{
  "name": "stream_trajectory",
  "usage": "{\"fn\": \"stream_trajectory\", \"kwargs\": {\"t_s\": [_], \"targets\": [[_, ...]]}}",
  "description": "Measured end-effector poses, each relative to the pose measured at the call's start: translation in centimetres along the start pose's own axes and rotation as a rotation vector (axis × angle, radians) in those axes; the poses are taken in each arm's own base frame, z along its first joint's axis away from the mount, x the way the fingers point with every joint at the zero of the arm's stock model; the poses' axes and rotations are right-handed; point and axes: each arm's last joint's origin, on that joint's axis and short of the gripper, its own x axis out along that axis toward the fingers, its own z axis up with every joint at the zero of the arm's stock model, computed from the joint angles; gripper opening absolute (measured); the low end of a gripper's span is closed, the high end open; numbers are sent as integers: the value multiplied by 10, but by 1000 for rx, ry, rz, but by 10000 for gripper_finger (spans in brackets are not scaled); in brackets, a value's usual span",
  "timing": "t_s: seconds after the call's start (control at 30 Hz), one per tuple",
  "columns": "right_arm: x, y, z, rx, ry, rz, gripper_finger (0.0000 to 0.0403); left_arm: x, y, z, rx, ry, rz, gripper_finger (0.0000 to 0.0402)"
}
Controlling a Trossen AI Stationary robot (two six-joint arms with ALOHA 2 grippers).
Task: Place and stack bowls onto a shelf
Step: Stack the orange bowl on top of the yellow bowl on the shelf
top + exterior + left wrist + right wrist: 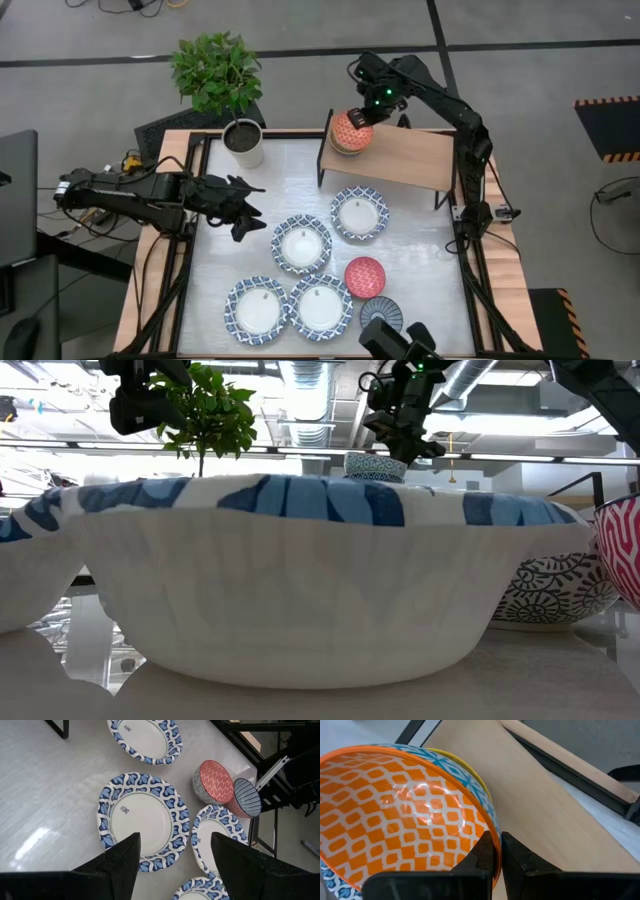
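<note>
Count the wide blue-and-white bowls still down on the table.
4: one nearest the shelf, one at mid-table, and two at the front edge, side by side. None on the shelf; none looks hidden.

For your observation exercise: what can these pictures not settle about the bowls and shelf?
- Low view: the nearest blue-and-white bowl blocks most of the shelf.
- Right wrist view: the orange bowl covers the yellow bowl beneath, except its rim.
- High view: an arm hides part of the dark blue-grey bowl.
</note>
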Motion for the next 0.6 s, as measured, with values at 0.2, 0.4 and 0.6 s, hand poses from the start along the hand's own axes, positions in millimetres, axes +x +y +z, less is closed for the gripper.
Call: {"fn": "stream_trajectory", "kwargs": {"t_s": [0.2, 0.4, 0.6], "targets": [[0, 0, 0, -12, 2, -1, 37, 0, 0, 0, -7, -1, 1, 228], [0, 1, 0, -13, 3, 4, 84, 0, 0, 0, -6, 0, 0, 228], [0, 1, 0, -28, 7, 25, 121, 0, 0, 0, -4, -1, 1, 228]]}}
